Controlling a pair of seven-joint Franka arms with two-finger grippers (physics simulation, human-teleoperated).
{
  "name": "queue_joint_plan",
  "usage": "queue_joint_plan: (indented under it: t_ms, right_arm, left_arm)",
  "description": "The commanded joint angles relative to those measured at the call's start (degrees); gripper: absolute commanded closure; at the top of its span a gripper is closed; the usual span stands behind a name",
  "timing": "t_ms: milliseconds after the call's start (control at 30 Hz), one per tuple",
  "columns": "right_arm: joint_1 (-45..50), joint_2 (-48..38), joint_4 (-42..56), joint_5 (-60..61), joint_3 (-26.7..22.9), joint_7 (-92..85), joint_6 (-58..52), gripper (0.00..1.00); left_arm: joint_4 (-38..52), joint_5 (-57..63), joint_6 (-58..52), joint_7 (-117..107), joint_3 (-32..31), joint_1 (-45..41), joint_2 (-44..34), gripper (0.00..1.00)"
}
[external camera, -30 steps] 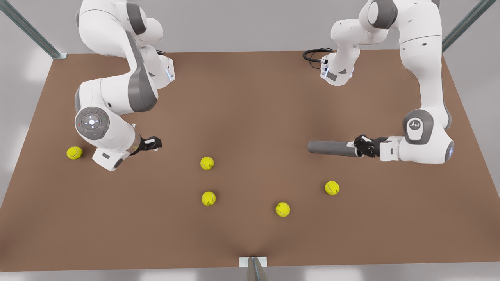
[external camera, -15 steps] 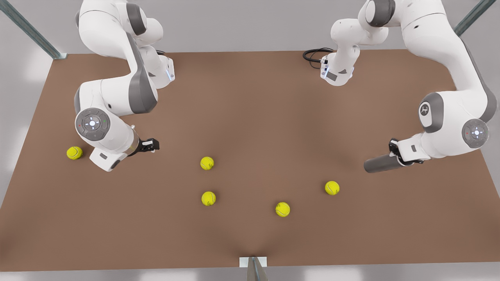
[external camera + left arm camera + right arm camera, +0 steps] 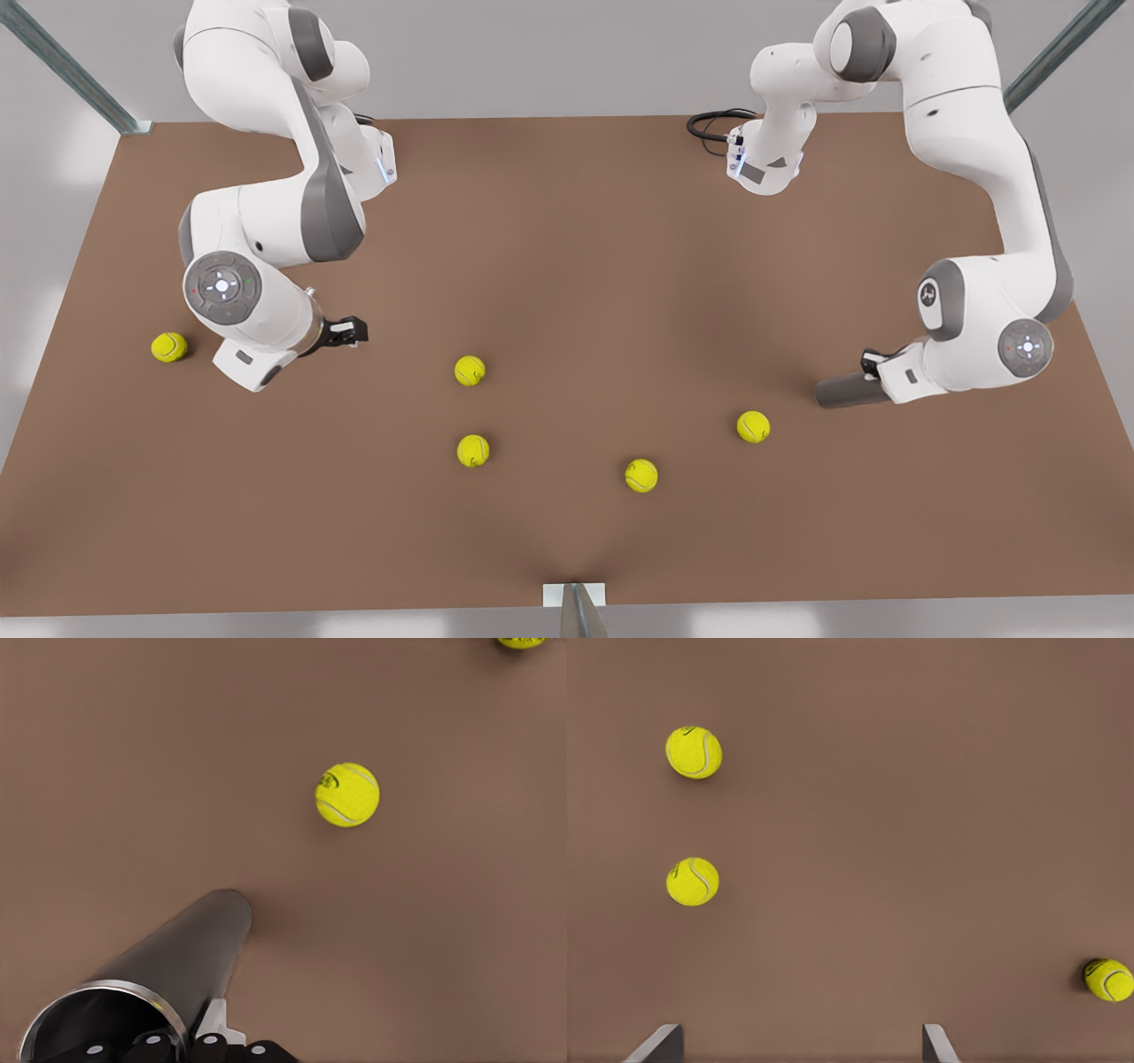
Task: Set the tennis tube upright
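Note:
The tennis tube [image 3: 843,390] is a dull-grey cylinder near the front view's right side of the brown table [image 3: 567,230]. It is tilted, with its closed end low by the table surface. My left gripper [image 3: 875,367] is shut on its upper end. In the left wrist view the tennis tube [image 3: 182,957] runs away from the camera, its silvery open rim [image 3: 99,1003] nearest, with my left gripper [image 3: 177,1047] clamped at that rim. My right gripper [image 3: 348,332] hovers low at the front view's left, open; its fingertips [image 3: 660,1043] stand wide apart over bare table.
Several yellow tennis balls lie about: one at the front view's far left [image 3: 168,346], two near the middle [image 3: 469,369] [image 3: 473,450], and two toward the front right [image 3: 640,475] [image 3: 753,426]. The last one lies close to the tube's low end [image 3: 346,795].
My left gripper has carried the tube toward the front view's right and tipped it from lying level to slanting, closed end down. The right arm has shifted only slightly.

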Motion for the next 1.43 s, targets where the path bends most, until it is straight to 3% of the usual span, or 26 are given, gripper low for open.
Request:
queue_joint_plan:
  t_ms: [0, 633, 833, 900, 967, 1100, 1400]
  right_arm:
    - [0.0, 0.0, -0.1, 0.1, 0.0, 0.7, 0.4, 0.00]
    - [0.0, 0.7, -0.1, 0.1, 0.0, 0.7, 0.7, 0.00]
    - [-0.2, 0.6, 0.0, 0.0, 0.0, 0.7, 0.7, 0.00]
    - [-0.4, 0.6, 0.1, 0.0, 0.0, 0.6, 0.7, 0.00]
    - [-0.1, 0.7, 0.0, 0.0, 0.0, 0.6, 0.8, 0.00]
    - [-1.6, 0.6, 0.1, 0.1, -0.1, 0.0, 2.3, 0.00]
    - [-1.8, 1.5, -0.4, 1.9, -0.5, 0.4, 5.0, 0.00]
  left_arm:
    - [0.0, 0.0, 0.5, -6.2, 0.0, 0.0, 0.0, 0.00]
    - [0.6, 0.0, -1.8, -7.4, 0.0, 0.0, -0.7, 0.00]
    - [7.1, 0.0, -5.0, -15.5, -0.2, 0.7, -4.0, 0.00]
    - [13.1, 0.2, -14.7, -33.8, -8.9, 3.9, -3.7, 0.00]
    - [17.9, 0.2, -20.8, -33.6, -9.8, 3.9, -4.5, 0.00]
    - [14.7, 1.3, -21.3, -33.3, -9.7, 3.9, -11.6, 0.00]
    - [14.0, 2.3, -21.4, -33.5, -9.7, 3.7, -11.3, 0.00]
